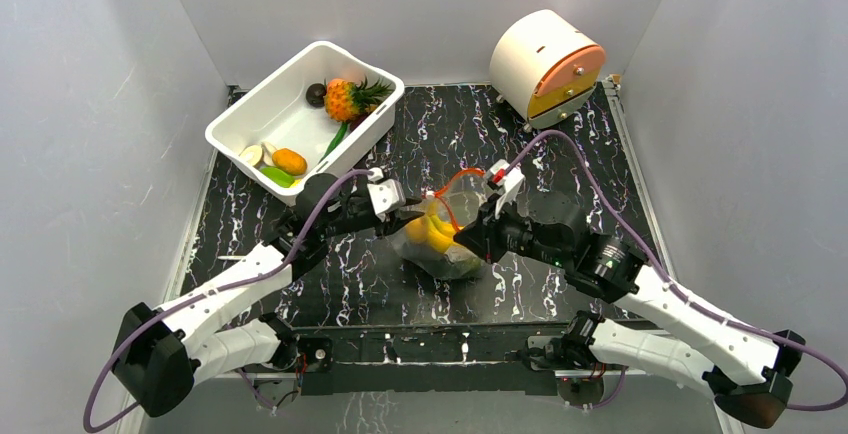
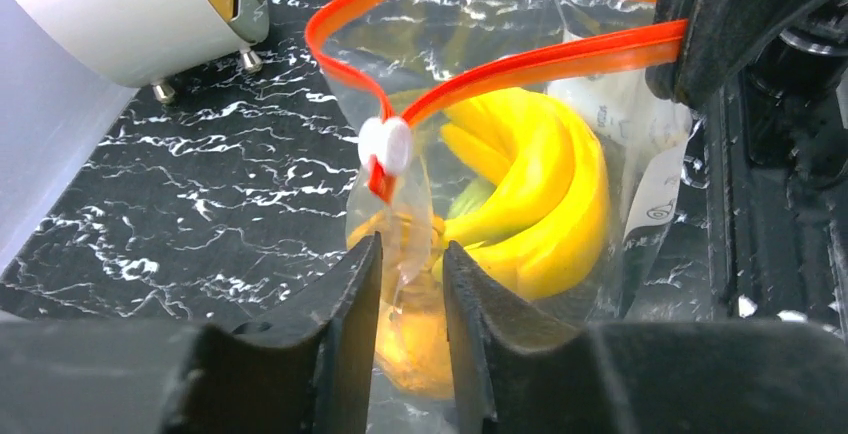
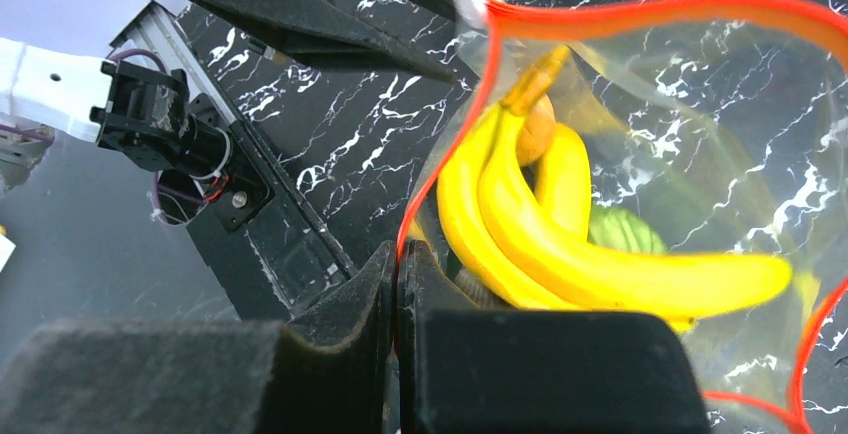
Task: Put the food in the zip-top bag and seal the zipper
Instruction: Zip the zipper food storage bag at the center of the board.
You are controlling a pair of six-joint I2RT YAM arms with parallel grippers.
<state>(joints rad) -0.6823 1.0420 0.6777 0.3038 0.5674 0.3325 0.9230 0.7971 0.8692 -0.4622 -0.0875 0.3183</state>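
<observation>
The clear zip-top bag (image 1: pixel 445 244) stands mid-table with its red zipper (image 1: pixel 462 176) gaping open. Inside lie yellow bananas (image 2: pixel 540 184), an orange piece (image 2: pixel 410 344) and a light-green fruit (image 3: pixel 620 229). My right gripper (image 3: pixel 396 259) is shut on the red zipper strip (image 3: pixel 440 174) at the bag's near mouth edge, holding it up. My left gripper (image 2: pixel 411 254) has its jaws slightly apart around a fold of bag film just below the white slider (image 2: pixel 385 144). In the top view the left gripper (image 1: pixel 408 216) is at the bag's left side and the right gripper (image 1: pixel 470 239) at its right side.
A white tub (image 1: pixel 270 104) at the back left holds a toy pineapple (image 1: pixel 350 99), an orange piece (image 1: pixel 289 161) and other food. A round white and orange device (image 1: pixel 545 62) stands at the back right. Grey walls enclose the black marbled table.
</observation>
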